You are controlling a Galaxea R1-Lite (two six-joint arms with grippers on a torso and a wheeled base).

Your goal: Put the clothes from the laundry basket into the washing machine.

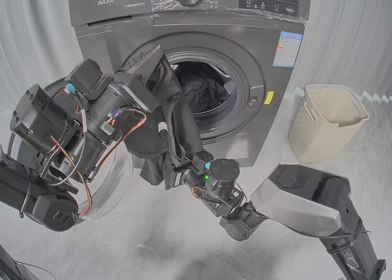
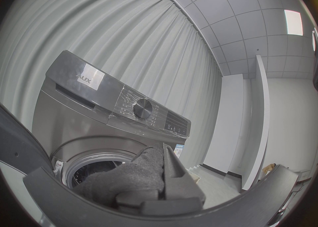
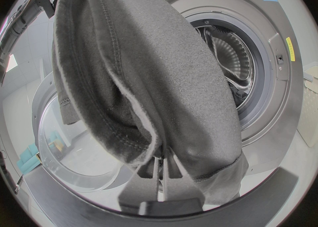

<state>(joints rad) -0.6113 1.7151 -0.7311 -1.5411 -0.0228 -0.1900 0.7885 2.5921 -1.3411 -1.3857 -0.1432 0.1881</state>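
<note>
Head view gives the relation that matters: the dark grey garment (image 1: pixel 175 125) hangs between my two tools, just in front of the drum opening (image 1: pixel 212 89) of the washing machine (image 1: pixel 122 7). Its long axis runs steeply. The upper end is at my left tool (image 1: pixel 150 61), close to the upper left part of the opening's rim. The lower end is at my right tool (image 1: pixel 176 174), which is below the lower rim. The opening lies behind the garment and toward my right side, and the cloth covers the left part of it.

I judge that the coming move must carry the garment forward and to the right, past the rim and into the drum, where other dark clothes (image 1: pixel 202 91) already lie. My left tool is the nearer one to the opening. The right one would have to rise so that the low end clears the rim.

My left tool is closed on a fold of the garment; in the left wrist view the cloth sits against its fingers (image 2: pixel 179 174). My right tool is closed too: in the right wrist view its fingers (image 3: pixel 145 179) stand almost together and pinch the garment near a stitched edge.

The door (image 1: pixel 110 195) stands open on my left, beside my left arm. The laundry basket (image 1: pixel 326 121) stands on the floor to the right of the machine, well apart from both tools.
</note>
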